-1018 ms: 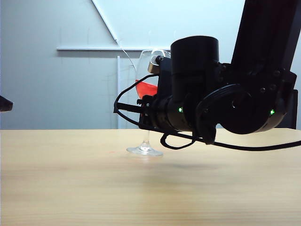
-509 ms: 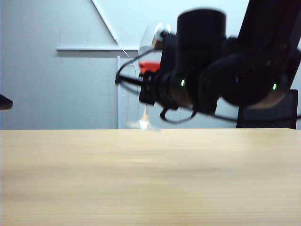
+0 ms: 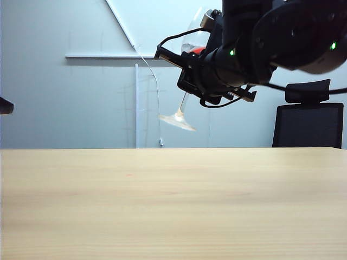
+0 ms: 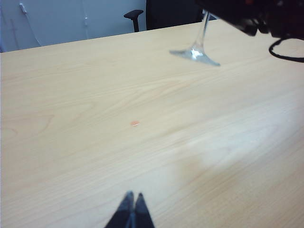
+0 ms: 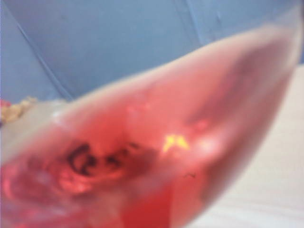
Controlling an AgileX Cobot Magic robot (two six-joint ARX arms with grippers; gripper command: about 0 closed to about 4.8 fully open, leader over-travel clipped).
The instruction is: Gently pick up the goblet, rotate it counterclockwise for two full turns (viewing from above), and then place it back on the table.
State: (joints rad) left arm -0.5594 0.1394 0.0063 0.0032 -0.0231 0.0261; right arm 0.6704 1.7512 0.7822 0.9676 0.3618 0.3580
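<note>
Overhead, one goblet [image 3: 184, 103] hangs well above one light wooden table [image 3: 173, 206], tilted, its round foot pointing down and left, red liquid in its bowl. Two end effectors show. The right end effector [image 3: 203, 81] pinches the goblet high up, just below the bowl. The left end effector [image 4: 131, 211] hovers low over the table, fingers pressed together, well apart from the goblet.

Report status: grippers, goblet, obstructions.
Right gripper shut on goblet, lifted and tilted above table. Left gripper shut, idle. Nothing in the way.
</note>
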